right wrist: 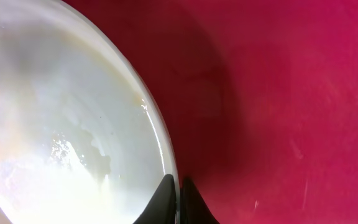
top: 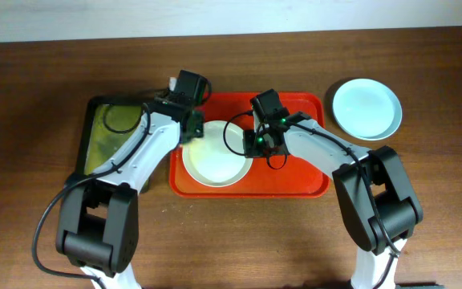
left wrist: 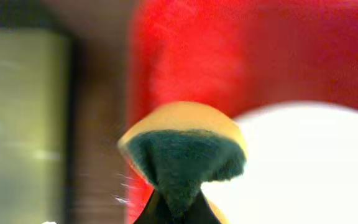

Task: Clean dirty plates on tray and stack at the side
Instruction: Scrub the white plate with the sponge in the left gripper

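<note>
No writing, label, brand mark, number or sign is legible in any view. The red tray, the plate on the tray and the plate at far right show plain, unmarked surfaces.

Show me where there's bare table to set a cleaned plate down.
Bare table: in front of the red tray, left of the dark tray, and right of the pale plate. Crowded: left gripper with sponge and right gripper meet at the white plate.

Left arm and right arm reach inward; left claw and right claw clamped shut.
</note>
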Tool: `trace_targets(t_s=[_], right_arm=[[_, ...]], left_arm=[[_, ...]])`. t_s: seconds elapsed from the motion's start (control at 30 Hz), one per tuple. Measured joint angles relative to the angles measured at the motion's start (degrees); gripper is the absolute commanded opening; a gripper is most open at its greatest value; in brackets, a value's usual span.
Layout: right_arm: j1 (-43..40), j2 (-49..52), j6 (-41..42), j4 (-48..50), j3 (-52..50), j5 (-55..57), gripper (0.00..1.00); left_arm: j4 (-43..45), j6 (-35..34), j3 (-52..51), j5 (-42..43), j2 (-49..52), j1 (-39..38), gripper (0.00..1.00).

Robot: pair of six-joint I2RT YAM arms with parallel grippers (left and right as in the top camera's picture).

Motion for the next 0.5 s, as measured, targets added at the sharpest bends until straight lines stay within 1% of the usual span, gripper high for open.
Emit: trace_targets(t_s=[0.03,0.07,0.13,0.23,0.33,0.43,0.5], right_arm=[[0.0,0.0,0.0,0.0,0.0,0.0,0.04],[0.0,0.0,0.0,0.0,0.0,0.0,0.04],[0.0,0.0,0.0,0.0,0.0,0.1,0.04],[0.0,0.0,0.0,0.0,0.0,0.2,0.04],[0.0,0.0,0.0,0.0,0.0,0.2,0.04],[0.0,0.0,0.0,0.0,0.0,0.0,0.04],[0.3,0.0,0.0,-0.2,0.0,-0.7,0.04]], left_arm=[[-0.3,0.0,-0.9,8.3,0.0,-0.1,0.0],[-0.3,0.0,-1.9,13.4,0.0,-0.4,0.0],[-0.3,0.0,-4.3,17.4,0.0,-0.6,0.0],[1.5,0.0,-9.1,19.5,0.0,-0.6,0.0],[6.1,0.0,-12.5,15.9,0.0,-0.6,0.0],[7.9,-0.2,-13.6,5.7,-0.3,-1.2,0.0],[8.2,-0.4,-13.7,1.2,-0.3,-1.9,0.0]])
